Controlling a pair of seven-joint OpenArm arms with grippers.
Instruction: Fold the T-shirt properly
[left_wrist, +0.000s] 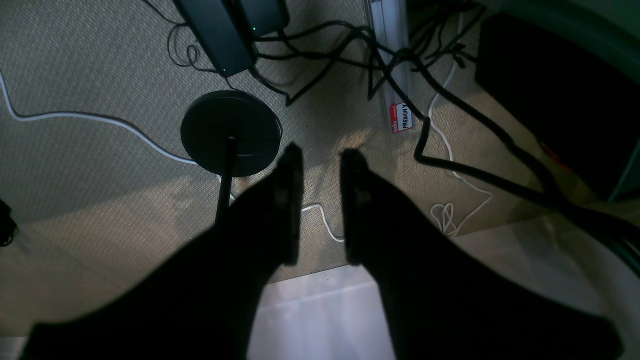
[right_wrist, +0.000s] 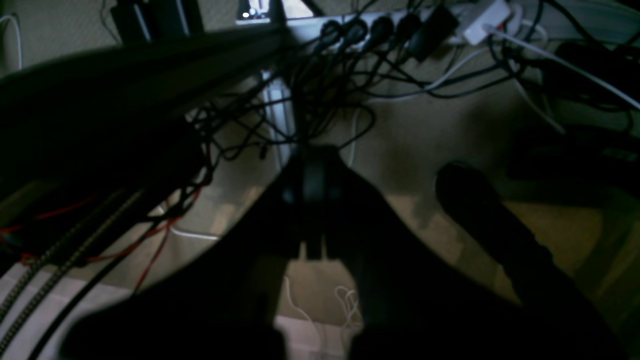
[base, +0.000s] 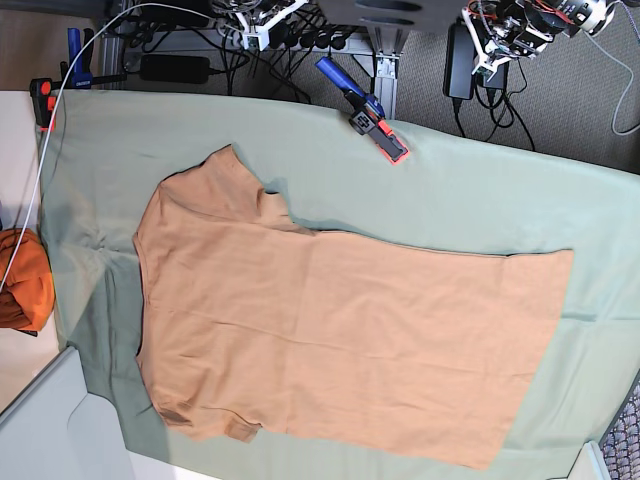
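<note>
The T-shirt (base: 330, 330), plain tan-orange, lies spread flat on the sage-green table cloth (base: 480, 190), with its neck and sleeves to the left and its hem to the right. It does not show in either wrist view. Both arms are pulled back beyond the table's far edge: the left arm (base: 500, 35) at top right, the right arm (base: 250, 20) at top left. My left gripper (left_wrist: 321, 155) hangs over the carpet with its fingers apart and empty. My right gripper (right_wrist: 312, 160) is dark and blurred, its fingers together, with nothing in it.
A blue and red clamp (base: 365, 110) lies on the cloth's far edge, and another clamp (base: 42, 100) sits at the far left. A bright orange cloth bundle (base: 20, 280) lies at the left edge. Cables, a power strip (right_wrist: 380, 25) and a round black stand base (left_wrist: 230, 132) are on the floor.
</note>
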